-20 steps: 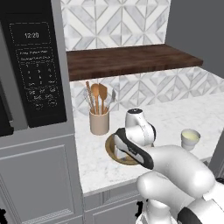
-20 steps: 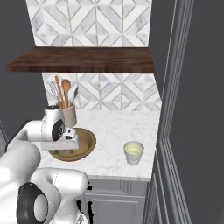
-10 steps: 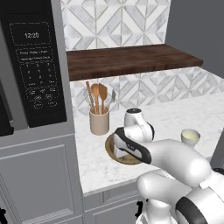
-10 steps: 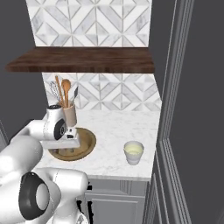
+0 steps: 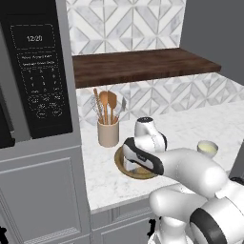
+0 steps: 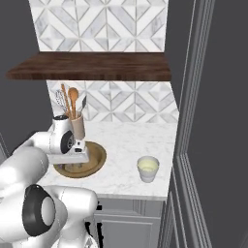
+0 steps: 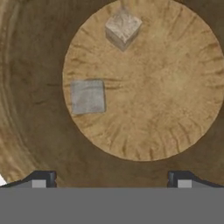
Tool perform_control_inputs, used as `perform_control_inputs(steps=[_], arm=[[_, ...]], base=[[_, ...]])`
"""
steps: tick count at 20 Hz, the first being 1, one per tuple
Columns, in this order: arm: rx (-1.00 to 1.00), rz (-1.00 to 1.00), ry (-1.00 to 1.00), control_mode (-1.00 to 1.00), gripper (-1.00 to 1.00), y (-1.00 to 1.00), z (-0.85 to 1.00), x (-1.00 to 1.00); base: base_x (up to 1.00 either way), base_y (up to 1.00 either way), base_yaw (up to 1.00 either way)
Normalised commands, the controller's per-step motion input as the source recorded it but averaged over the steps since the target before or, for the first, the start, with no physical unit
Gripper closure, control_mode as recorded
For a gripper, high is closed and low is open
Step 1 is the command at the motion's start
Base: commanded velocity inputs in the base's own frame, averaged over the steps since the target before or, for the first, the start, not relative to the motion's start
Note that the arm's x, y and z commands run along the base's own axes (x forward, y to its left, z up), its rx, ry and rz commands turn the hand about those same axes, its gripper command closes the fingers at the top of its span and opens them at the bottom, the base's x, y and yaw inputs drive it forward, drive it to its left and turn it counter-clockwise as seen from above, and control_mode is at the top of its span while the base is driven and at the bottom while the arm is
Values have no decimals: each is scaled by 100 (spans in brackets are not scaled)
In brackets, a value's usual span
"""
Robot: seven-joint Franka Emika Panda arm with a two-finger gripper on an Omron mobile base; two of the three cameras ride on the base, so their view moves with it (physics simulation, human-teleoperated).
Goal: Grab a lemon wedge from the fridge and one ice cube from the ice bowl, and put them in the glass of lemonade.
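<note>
I have swung the arm a little further forward — its wide-open, empty gripper (image 7: pixel 112 181) now hangs straight over the round wooden ice bowl (image 5: pixel 120 164), two pale ice cubes (image 7: pixel 87 96) inside — so the cube pick looks next.
</note>
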Motion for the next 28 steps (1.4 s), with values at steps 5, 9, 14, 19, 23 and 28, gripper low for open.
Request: perform_control_inputs(steps=[5, 9, 14, 19, 23, 28], arm=[[0, 0, 0, -100, -100, 0, -13, 21], [0, 0, 0, -100, -100, 0, -6, 23], [0, 0, 0, -100, -100, 0, -23, 10], [0, 0, 0, -100, -100, 0, -32, 0], [0, 0, 0, -100, -100, 0, -15, 0], [0, 0, 0, -100, -100, -2, -6, 0]], base=[[0, 0, 0], [0, 0, 0], [0, 0, 0], [0, 0, 0], [0, 0, 0], [0, 0, 0]])
